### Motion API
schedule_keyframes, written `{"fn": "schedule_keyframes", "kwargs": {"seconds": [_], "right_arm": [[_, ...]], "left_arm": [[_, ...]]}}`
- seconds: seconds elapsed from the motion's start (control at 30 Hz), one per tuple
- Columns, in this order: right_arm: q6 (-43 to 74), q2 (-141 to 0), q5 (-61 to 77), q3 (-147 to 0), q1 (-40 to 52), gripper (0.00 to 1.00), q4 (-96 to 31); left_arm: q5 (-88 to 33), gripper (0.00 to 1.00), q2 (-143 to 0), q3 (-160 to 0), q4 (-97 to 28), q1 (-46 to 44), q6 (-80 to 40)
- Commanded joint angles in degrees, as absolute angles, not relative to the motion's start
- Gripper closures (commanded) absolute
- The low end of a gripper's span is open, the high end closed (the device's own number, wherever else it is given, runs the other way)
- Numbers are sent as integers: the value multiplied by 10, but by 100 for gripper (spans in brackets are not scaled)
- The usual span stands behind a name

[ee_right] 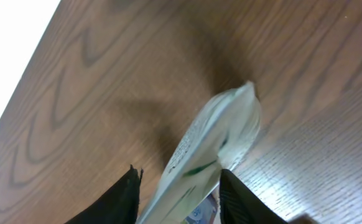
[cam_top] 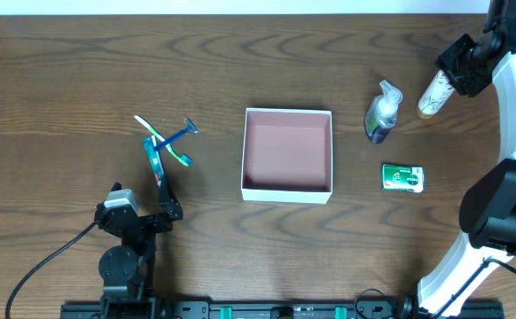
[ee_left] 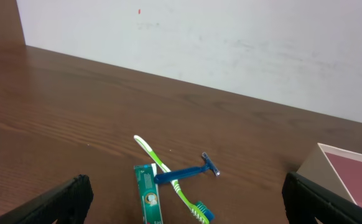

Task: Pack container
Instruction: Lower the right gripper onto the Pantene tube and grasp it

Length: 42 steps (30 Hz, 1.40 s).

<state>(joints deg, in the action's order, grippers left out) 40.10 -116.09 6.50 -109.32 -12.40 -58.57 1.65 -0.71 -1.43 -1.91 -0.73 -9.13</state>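
Note:
The container [cam_top: 287,155], a shallow white box with a pinkish-brown bottom, sits empty at the table's middle; its corner shows in the left wrist view [ee_left: 349,171]. My right gripper [cam_top: 457,75] [ee_right: 178,174] is at the far right, shut on a white tube with green print [cam_top: 434,94] [ee_right: 221,134], whose crimped end is up above the table. My left gripper [cam_top: 165,213] [ee_left: 187,182] is open and empty, just in front of a green toothpaste tube [cam_top: 156,161] [ee_left: 147,199], a green toothbrush [cam_top: 156,137] [ee_left: 162,168] and a blue razor [cam_top: 180,133] [ee_left: 187,173].
A pump bottle with dark liquid [cam_top: 382,113] stands right of the container. A small green packet [cam_top: 402,177] lies in front of it. A white wall runs behind the table in the left wrist view.

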Motion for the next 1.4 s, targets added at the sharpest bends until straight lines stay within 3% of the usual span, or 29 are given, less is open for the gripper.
{"fn": "schedule_keyframes", "kwargs": {"seconds": [0.0, 0.3, 0.43, 0.57, 1.03, 1.27, 1.37], "right_arm": [[395, -1165, 57, -1100, -119, 62, -590], [392, -1165, 50, -1100, -133, 51, -603], [392, -1165, 65, -1100, -144, 54, -605], [392, -1165, 83, -1100, -154, 67, -602], [385, -1165, 110, -1102, -167, 67, -593], [363, -1165, 109, -1102, -167, 84, -594], [346, -1165, 106, -1102, -167, 98, -597]], "left_arm": [[21, 2, -7, -2, -40, -4, -86], [21, 2, -7, -2, -40, -4, -86], [21, 2, -7, -2, -40, -4, -86], [21, 2, -7, -2, -40, -4, -86], [21, 2, -7, -2, -40, -4, -86], [21, 2, -7, -2, -40, -4, -86], [21, 2, -7, -2, -40, -4, -86]]}}
